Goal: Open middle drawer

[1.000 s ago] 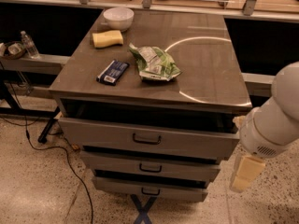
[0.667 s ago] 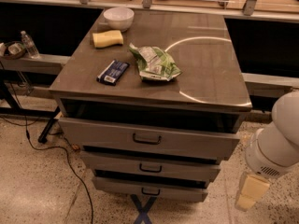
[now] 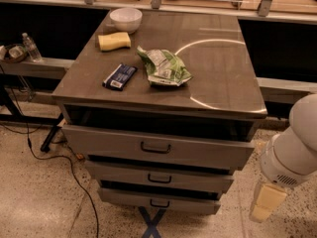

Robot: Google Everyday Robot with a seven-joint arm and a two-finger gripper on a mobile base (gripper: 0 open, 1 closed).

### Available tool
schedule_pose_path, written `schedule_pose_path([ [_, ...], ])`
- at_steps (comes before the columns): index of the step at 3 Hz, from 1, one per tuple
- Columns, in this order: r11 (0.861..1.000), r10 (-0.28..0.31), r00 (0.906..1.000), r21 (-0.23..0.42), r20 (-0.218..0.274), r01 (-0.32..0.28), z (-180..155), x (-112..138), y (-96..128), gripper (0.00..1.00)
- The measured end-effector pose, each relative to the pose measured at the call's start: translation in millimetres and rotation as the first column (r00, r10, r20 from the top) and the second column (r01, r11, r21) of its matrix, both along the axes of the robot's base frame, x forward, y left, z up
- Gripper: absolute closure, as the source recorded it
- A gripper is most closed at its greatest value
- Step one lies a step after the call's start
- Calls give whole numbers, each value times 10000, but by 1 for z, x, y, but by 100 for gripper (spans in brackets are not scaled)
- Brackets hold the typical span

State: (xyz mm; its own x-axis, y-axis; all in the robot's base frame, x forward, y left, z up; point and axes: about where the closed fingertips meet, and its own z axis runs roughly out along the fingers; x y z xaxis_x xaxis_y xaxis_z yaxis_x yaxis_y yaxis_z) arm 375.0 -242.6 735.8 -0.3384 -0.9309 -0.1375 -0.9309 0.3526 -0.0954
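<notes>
A grey metal cabinet [image 3: 163, 68] has three stacked drawers. The middle drawer [image 3: 198, 180] is the low wide front with a small dark loop handle [image 3: 159, 179], below the taller top drawer [image 3: 109, 144] and above the narrow bottom drawer [image 3: 124, 198]. A dark gap shows above its front, and its tray is hidden. My gripper [image 3: 263, 208] hangs low at the right, off the cabinet's front right corner and clear of every handle, below my white arm [image 3: 294, 150].
On the cabinet top lie a white bowl [image 3: 126, 19], a yellow sponge [image 3: 114, 40], a dark blue packet [image 3: 120, 77] and a green chip bag [image 3: 163, 67]. A shelf with a water bottle [image 3: 30, 46] stands at the left. Cables [image 3: 59, 157] run over the speckled floor.
My arm and gripper have moved down and a little to the right, away from the cabinet's front. The drawers and the things on top have not moved.
</notes>
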Motion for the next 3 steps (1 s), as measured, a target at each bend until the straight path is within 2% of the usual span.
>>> schedule_pose_path([
  [1, 9996, -22, 9965, 265, -831, 45, -71, -12, 11, 0],
  [2, 9984, 59, 9900, 568, -1408, 21, -128, -22, 23, 0],
  [3, 9949, 208, 9883, 1004, -1510, -56, -169, -25, 39, 0],
])
